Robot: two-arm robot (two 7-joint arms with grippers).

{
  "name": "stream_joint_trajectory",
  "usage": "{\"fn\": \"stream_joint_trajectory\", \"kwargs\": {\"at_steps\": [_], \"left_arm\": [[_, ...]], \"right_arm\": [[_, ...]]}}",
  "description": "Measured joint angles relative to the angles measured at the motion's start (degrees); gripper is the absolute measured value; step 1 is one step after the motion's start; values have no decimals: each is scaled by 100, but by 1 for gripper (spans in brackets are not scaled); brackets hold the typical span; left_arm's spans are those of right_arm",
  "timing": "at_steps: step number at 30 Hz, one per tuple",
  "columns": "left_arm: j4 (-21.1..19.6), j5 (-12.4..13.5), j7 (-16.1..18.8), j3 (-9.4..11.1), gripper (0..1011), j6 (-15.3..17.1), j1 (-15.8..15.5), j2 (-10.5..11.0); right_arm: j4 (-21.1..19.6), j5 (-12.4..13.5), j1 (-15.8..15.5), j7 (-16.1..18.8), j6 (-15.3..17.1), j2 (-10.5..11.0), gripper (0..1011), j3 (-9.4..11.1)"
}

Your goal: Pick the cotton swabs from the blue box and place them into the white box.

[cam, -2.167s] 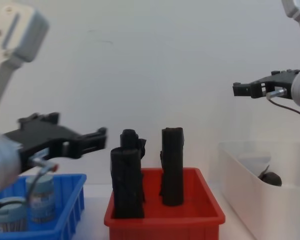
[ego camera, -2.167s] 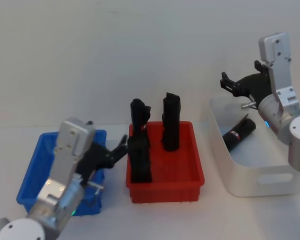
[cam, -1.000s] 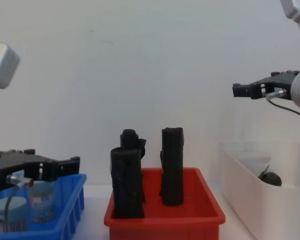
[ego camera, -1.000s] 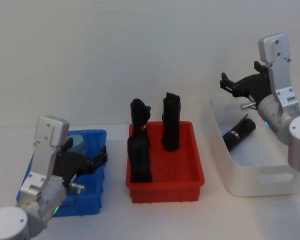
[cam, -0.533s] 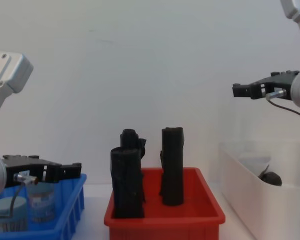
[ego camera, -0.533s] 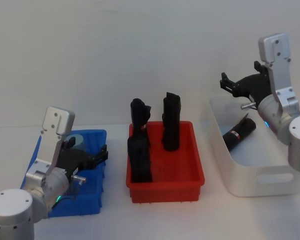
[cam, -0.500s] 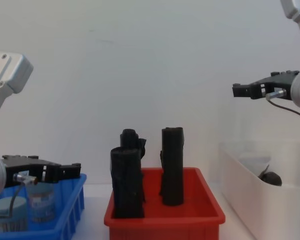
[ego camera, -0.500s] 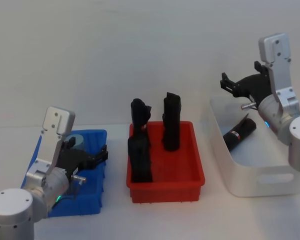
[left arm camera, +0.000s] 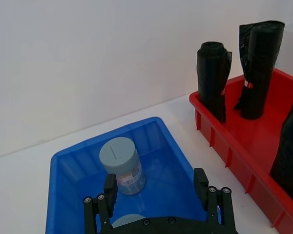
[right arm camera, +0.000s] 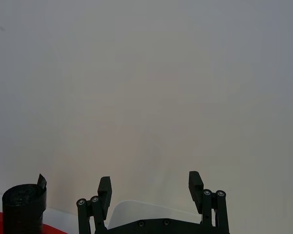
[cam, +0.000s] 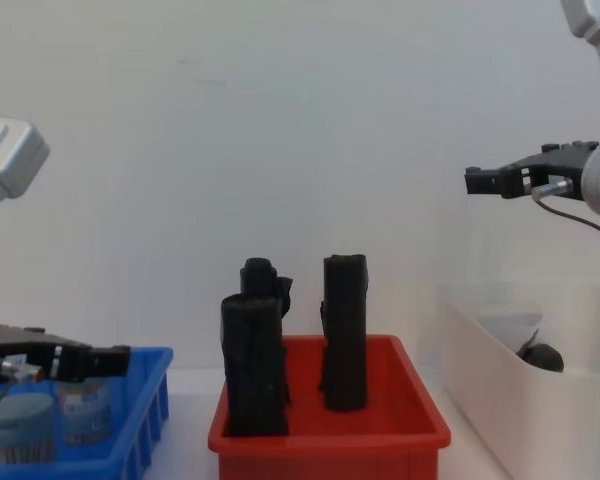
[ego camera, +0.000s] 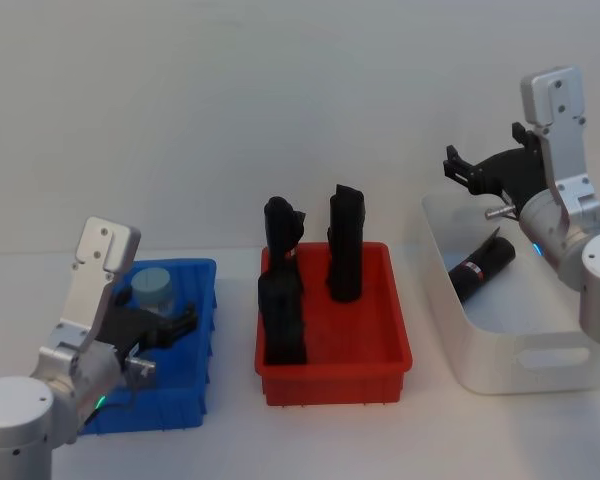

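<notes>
Cotton swabs (ego camera: pixel 152 290) stand in the blue box (ego camera: pixel 202 385) at your left, where the left gripper (ego camera: pixel 183 322) hangs low over them, fingers spread wide and empty. Past the red bin (ego camera: pixel 335 385) of black rolls (ego camera: pixel 345 250), your right gripper (ego camera: pixel 462 170) hovers above the white box (ego camera: pixel 510 375), likewise parted and holding nothing.

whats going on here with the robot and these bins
The left gripper, open, is low over the blue box, facing the cotton swabs standing inside; nothing is grasped yet. The right gripper hangs open above the white box, which holds one black roll. The red bin between holds more black rolls.
</notes>
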Motion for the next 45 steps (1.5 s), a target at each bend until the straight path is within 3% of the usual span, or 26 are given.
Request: {"fn": "stream_joint_trajectory", "kwargs": {"at_steps": [20, 45], "left_arm": [[-211, -301, 254, -171, 1000, 196, 319, 171], [76, -670, 424, -297, 1000, 62, 471, 130]], "right_arm": [[0, 0, 0, 0, 0, 0, 1002, 0], [0, 0, 0, 0, 0, 0, 1002, 0]]}}
